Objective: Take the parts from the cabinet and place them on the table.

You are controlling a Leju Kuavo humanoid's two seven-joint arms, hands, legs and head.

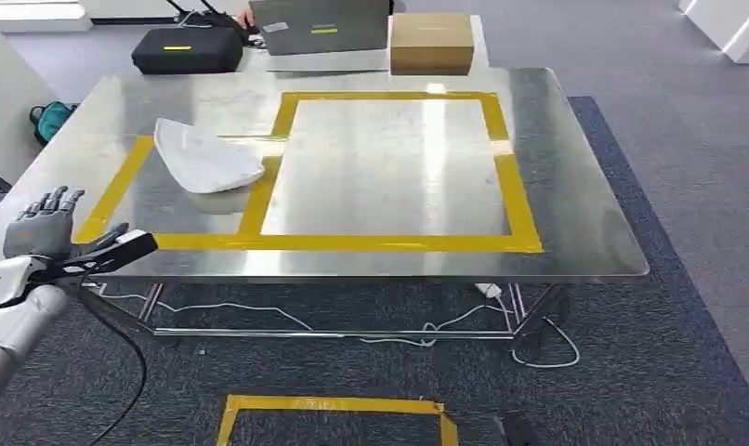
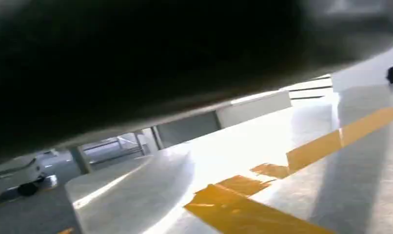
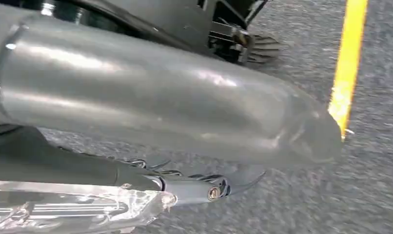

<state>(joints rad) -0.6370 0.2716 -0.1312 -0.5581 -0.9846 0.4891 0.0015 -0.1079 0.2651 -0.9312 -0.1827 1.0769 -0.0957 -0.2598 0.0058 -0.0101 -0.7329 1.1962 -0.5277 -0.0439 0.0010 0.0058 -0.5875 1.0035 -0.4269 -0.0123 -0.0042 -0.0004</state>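
A white curved part (image 1: 203,158) lies on the steel table (image 1: 575,214), across the back strip of the yellow tape frame's smaller left section. My left hand (image 1: 50,230) hovers at the table's front left corner, short of the part, fingers spread upward and holding nothing. In the left wrist view a dark blur covers the upper half; below it are the shiny tabletop, yellow tape (image 2: 302,153) and a pale rounded form (image 2: 131,190) that may be the part. My right hand (image 3: 185,146) hangs over the carpet, thumb (image 3: 160,102) and dark fingers (image 3: 194,187) stretched out with floor showing between them.
At the table's far edge stand a black case (image 1: 185,48), a grey laptop (image 1: 320,26) and a cardboard box (image 1: 431,42). A teal bag (image 1: 47,119) sits left of the table. White cables (image 1: 427,330) lie under it. A yellow tape rectangle (image 1: 334,406) marks the carpet in front.
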